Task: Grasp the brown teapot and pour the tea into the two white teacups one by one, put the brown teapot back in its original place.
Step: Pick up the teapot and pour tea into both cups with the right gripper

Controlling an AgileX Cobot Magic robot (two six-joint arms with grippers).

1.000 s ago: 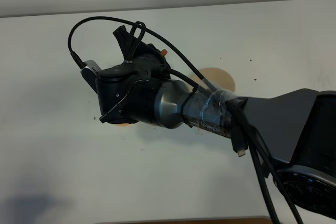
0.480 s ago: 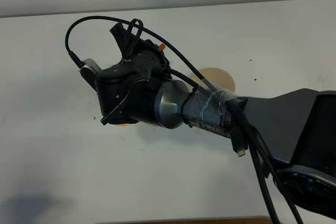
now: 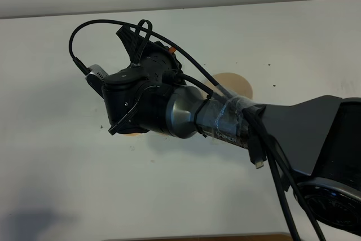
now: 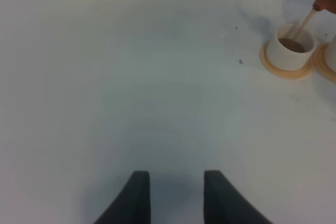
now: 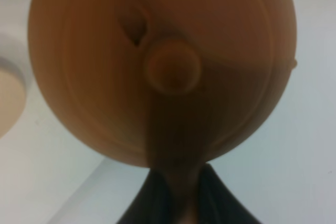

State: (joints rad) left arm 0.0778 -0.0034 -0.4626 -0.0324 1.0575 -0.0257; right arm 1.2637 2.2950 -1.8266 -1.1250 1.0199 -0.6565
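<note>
Well, from up high, a tan coaster (image 3: 234,84) peeks out behind the right arm (image 3: 186,111). The left pincer (image 4: 176,177) is spread apart, empty; far ahead, a white teacup (image 4: 290,51) holds tea (image 4: 293,45). The right pincer (image 5: 178,195) squeezes the handle of the brown teapot (image 5: 105,51).

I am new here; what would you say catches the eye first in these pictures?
The brown teapot fills the right wrist view, its handle clamped in the right gripper. In the left wrist view a thin stream of tea runs into a white teacup on an orange coaster, while the left gripper hangs open over the white table. From the high camera, the black right arm hides the pouring.
</note>
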